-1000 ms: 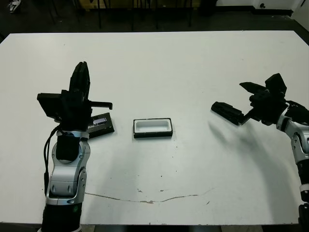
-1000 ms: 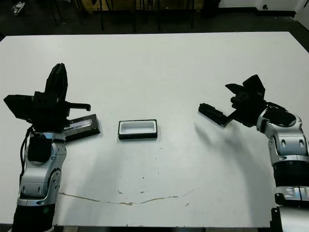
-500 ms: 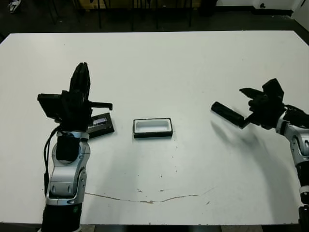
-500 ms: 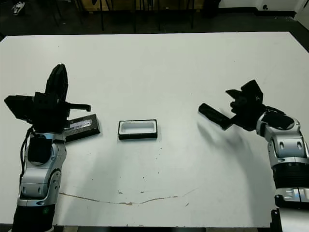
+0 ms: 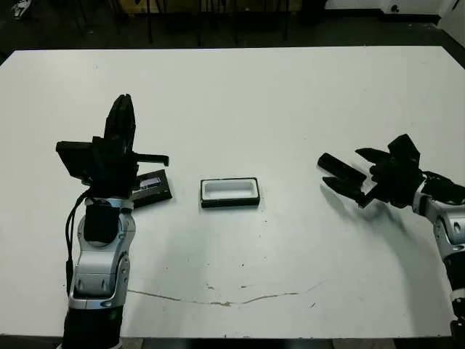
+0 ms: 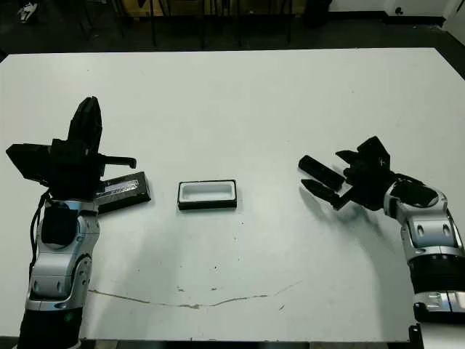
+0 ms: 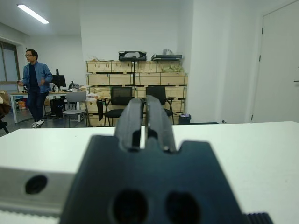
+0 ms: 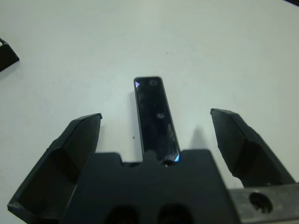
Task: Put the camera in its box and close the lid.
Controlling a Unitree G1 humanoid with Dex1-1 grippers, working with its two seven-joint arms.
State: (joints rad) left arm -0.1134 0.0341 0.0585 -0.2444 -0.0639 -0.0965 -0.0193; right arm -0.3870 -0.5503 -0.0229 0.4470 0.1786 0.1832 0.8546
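From the head view, the box (image 5: 229, 193) sits open mid-table, the lid (image 5: 152, 187) just to its left, partly behind the raised left gripper (image 5: 120, 120). The camera (image 5: 341, 168) lies flat on the table (image 5: 240, 94) well to the right, between the spread fingers of the right gripper (image 5: 356, 174). Left wrist view: its fingers (image 7: 131, 119) are pressed together on nothing. Right wrist view: the camera (image 8: 156, 115) lies between wide-open jaws, untouched.

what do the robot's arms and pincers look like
Both arms have silver-grey jointed shells with black sections. The left arm carries a thin black cable looping along its outer side; the right arm shows no cable that I can see. The left pincer and right pincer each have two matte black, wedge-shaped fingers on a black body.
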